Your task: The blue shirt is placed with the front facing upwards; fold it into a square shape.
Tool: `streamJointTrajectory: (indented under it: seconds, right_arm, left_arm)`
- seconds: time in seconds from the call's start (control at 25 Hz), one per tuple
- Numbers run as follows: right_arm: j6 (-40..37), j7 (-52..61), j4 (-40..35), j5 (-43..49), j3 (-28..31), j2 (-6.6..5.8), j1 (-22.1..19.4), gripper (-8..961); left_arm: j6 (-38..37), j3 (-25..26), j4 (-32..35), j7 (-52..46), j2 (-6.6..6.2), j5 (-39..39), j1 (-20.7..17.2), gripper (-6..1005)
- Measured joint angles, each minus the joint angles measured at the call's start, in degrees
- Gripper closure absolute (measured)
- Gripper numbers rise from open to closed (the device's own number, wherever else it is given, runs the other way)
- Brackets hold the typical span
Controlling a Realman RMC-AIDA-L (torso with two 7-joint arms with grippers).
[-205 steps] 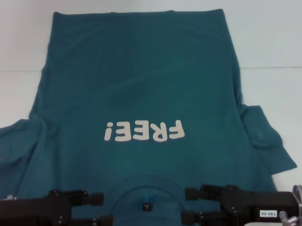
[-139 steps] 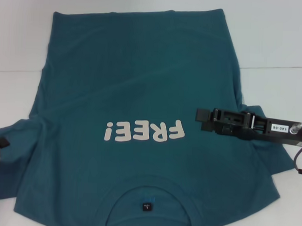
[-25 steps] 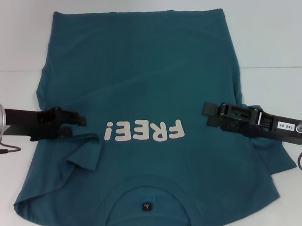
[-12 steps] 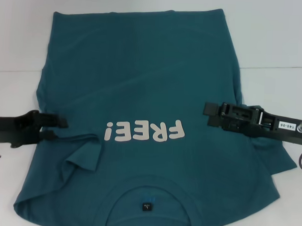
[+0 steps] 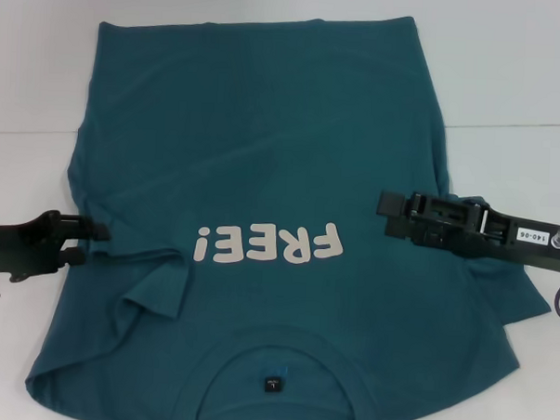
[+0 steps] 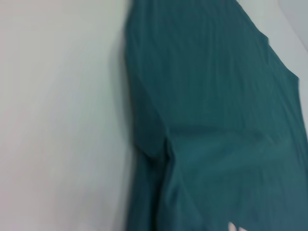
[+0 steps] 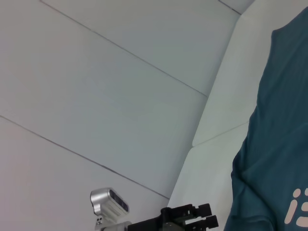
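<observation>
The blue shirt lies flat on the white table, front up, with its collar nearest me and the cream "FREE!" letters upside down. Its left sleeve is folded inward onto the body. The right sleeve still spreads outward. My left gripper hangs open and empty at the shirt's left edge, and it also shows far off in the right wrist view. Above the shirt's right side, just over the sleeve seam, my right gripper is open and holds no cloth.
The white table surrounds the shirt, with a seam line running across it at the right. The left wrist view shows the shirt's side edge against bare table. White wall panels fill the left and middle of the right wrist view.
My left gripper has pulled back leftward off the shirt, leaving the left sleeve folded on the body. The right gripper has risen and moved across.
</observation>
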State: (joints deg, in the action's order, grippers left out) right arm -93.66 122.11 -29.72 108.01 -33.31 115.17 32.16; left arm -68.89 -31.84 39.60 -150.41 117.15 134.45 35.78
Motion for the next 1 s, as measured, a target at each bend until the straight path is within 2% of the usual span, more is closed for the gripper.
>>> streamJointTrajectory:
  seconds: [0.24, 0.6, 1.0]
  right_arm:
    - [0.0, 0.4, 0.1, 0.0, 0.2, -0.04, -0.2, 11]
    - [-0.1, 0.6, 0.1, 0.0, 0.4, 0.02, -0.1, 11]
    - [0.1, 0.9, 0.1, 0.0, 0.5, -0.05, 0.1, 11]
  left_arm:
    - [7.1, -0.4, -3.3, 0.1, 0.34, -0.1, 0.9, 455]
    - [13.1, -1.6, -5.2, 0.4, 0.97, 0.1, 1.7, 454]
    - [14.4, -2.9, -5.8, 0.6, 1.45, 0.1, 2.9, 455]
